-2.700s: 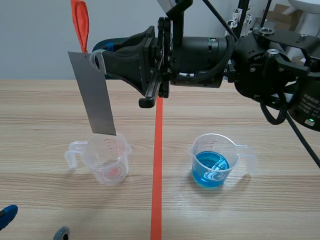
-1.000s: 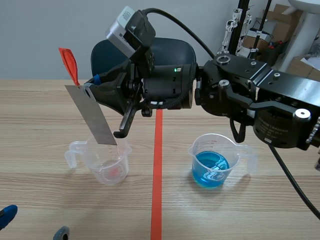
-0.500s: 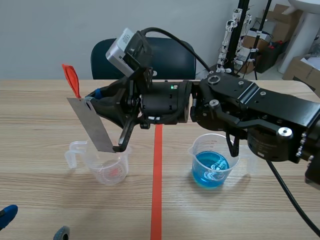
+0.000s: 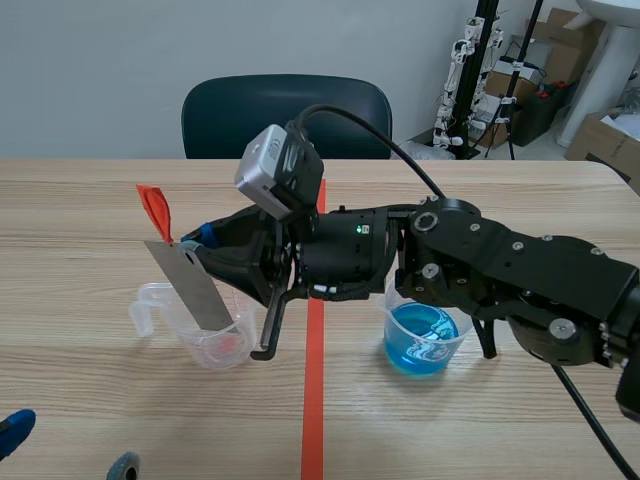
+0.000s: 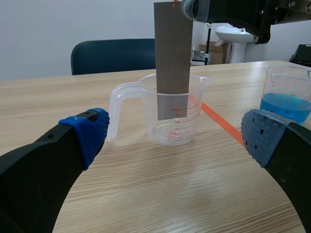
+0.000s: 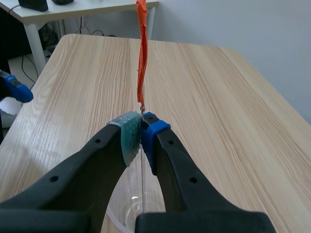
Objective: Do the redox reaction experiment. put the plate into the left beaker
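A grey metal plate [image 4: 192,287] with an orange-red tag [image 4: 155,210] at its top hangs tilted. My right gripper [image 4: 198,240], reaching across from the right, is shut on its upper end. The plate's lower end sits inside the clear left beaker [image 4: 205,338], above the bottom. In the left wrist view the plate [image 5: 171,58] dips behind the beaker [image 5: 177,128] wall. Seen from the right wrist, the right gripper [image 6: 141,138] pinches the plate [image 6: 142,170] edge-on, with the tag [image 6: 141,53] above it. My left gripper [image 5: 176,133] is open, facing the beaker from the near side.
A second beaker [image 4: 421,335] with blue liquid stands right of the orange tape line [image 4: 313,400], under the right arm. The left gripper's blue pad [image 4: 12,430] shows at the front left corner. A dark chair [image 4: 285,100] stands behind the table.
The right arm has come down and the plate with it; its lower end went from above the left beaker's rim to inside the beaker.
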